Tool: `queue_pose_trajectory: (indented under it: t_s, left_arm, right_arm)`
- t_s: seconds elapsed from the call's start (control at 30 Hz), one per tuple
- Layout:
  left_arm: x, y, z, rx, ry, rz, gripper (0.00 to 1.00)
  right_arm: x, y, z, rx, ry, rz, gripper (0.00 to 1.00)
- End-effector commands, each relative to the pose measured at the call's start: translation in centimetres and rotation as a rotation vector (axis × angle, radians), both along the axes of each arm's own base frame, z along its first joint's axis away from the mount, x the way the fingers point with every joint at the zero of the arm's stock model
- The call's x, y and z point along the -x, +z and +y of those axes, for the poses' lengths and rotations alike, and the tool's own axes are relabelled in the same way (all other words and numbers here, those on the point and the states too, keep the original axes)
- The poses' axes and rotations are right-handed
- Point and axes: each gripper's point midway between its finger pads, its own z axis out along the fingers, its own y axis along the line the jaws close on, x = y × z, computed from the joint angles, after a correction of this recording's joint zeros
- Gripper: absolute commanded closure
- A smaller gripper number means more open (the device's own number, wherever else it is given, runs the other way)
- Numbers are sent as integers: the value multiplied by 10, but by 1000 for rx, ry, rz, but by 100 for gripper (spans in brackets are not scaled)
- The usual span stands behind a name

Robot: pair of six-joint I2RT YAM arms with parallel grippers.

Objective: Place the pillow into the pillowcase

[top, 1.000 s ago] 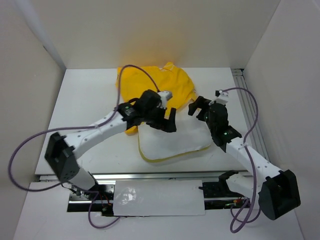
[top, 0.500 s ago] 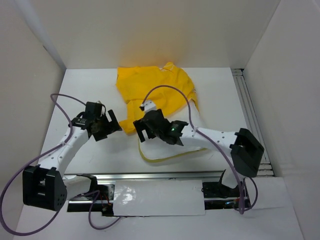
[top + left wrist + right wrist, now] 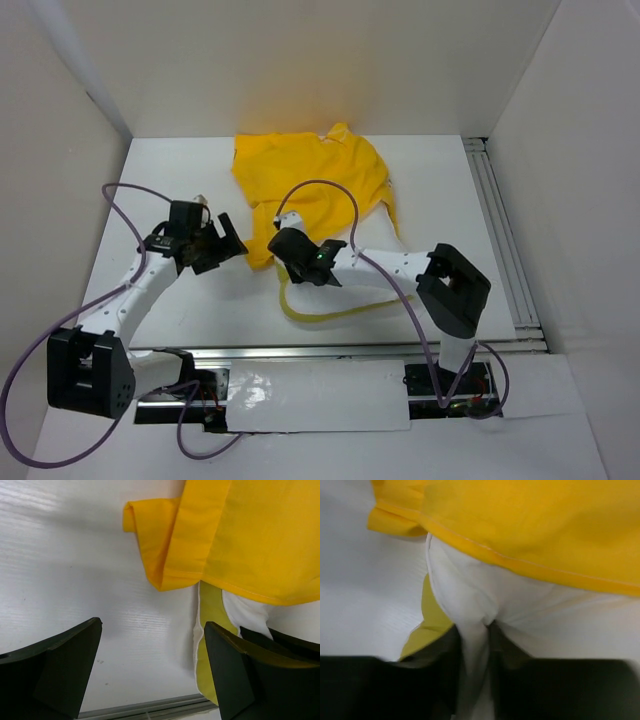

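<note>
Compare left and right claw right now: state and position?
The left claw stands wide open and empty; the right claw is pinched on a fold of the pillow. The left claw hangs over bare table beside the pillowcase corner; the right claw sits at the pillow's edge, just below the pillowcase hem. Both are black.

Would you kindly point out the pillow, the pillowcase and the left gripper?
pillow [image 3: 520, 610]: right wrist view, white fabric below the yellow hem.
pillowcase [image 3: 310, 175]: top view, middle of the yellow cloth.
left gripper [image 3: 152, 625]: left wrist view, midway between fingertips.
</note>
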Motion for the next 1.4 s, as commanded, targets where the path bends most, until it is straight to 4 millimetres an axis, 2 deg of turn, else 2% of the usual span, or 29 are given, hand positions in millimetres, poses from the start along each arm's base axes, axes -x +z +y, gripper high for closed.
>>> queue_pose_trajectory:
  t_s: [0.0, 0.03, 0.1, 0.13, 0.27, 0.3, 0.37, 0.43, 0.53, 0.6, 0.63, 0.67, 0.73, 0.77, 0.8, 0.83, 0.87, 1.0, 1.07, 1.1, 1.13, 1.23, 1.27, 1.3, 1.33, 1.37]
  left_arm:
    - [-11, 1, -13, -16, -102, -78, 4]
    - [-13, 3, -16, -21, -122, -98, 4]
    - [-14, -1, -28, -45, -225, -141, 1]
    - [-14, -2, -33, -55, -258, -159, 1]
    - [-20, 1, -42, -64, -344, -233, 1]
    - [-22, 2, -41, -75, -356, -247, 1]
    - [-25, 0, -39, -95, -353, -251, 1]
    - [-30, -4, -38, -119, -381, -263, 1]
    - [-37, 7, -62, -101, -492, -339, 1]
    - [-36, 7, -75, -111, -548, -365, 1]
    - [-42, 16, -80, -133, -571, -413, 1]
    - [-46, 11, -83, -148, -582, -409, 1]
    - [-51, 10, -87, -181, -603, -425, 1]
    - [-57, 11, -84, -215, -598, -433, 1]
    - [-59, 3, -84, -224, -608, -418, 1]
    - [-66, 8, -86, -231, -615, -432, 1]
    - [-70, 1, -84, -231, -620, -414, 1]
    - [-81, -1, -95, -213, -665, -418, 2]
    - [-85, -3, -104, -182, -692, -417, 9]
    - [-87, 2, -111, -151, -717, -434, 16]
    - [-84, 4, -118, -134, -738, -446, 34]
    - [-82, 7, -126, -121, -769, -467, 56]
    - [-80, 10, -133, -109, -786, -483, 95]
    - [-80, 10, -131, -118, -778, -490, 100]
    - [-80, 19, -130, -124, -781, -517, 100]
    - [-77, 19, -130, -136, -777, -520, 100]
  right_arm:
    - [4, -18, -15, 74, -75, 38, 85]
    - [-6, -13, -22, 71, -106, 21, 100]
    - [-22, 15, -28, 22, -124, -36, 100]
    - [-30, 39, -30, -22, -132, -69, 100]
    - [-48, 79, -35, -145, -93, -91, 100]
    - [-50, 94, -36, -192, -79, -97, 100]
    - [-49, 109, -35, -243, -40, -97, 100]
    - [-53, 110, -42, -254, -36, -86, 100]
    - [-55, 111, -42, -276, -13, -71, 100]
    - [-58, 117, -43, -307, -4, -65, 100]
    - [-59, 117, -44, -313, -2, -59, 100]
    - [-62, 125, -46, -332, -1, -66, 100]
    - [-61, 131, -44, -355, 24, -68, 100]
    - [-60, 140, -43, -369, 40, -82, 100]
    - [-60, 140, -43, -369, 41, -83, 100]
    - [-62, 145, -46, -374, 44, -92, 100]
    - [-63, 149, -45, -380, 45, -99, 100]
    - [-66, 156, -48, -399, 58, -109, 100]
    - [-66, 158, -45, -410, 66, -113, 100]
    - [-70, 161, -47, -417, 59, -124, 100]
    - [-70, 161, -48, -411, 64, -129, 100]
    - [-73, 161, -51, -411, 55, -131, 100]
    - [-74, 162, -50, -416, 56, -138, 100]
    - [-75, 164, -49, -422, 58, -145, 100]
    - [-75, 164, -49, -422, 58, -145, 100]
    - [-76, 168, -51, -423, 50, -157, 100]
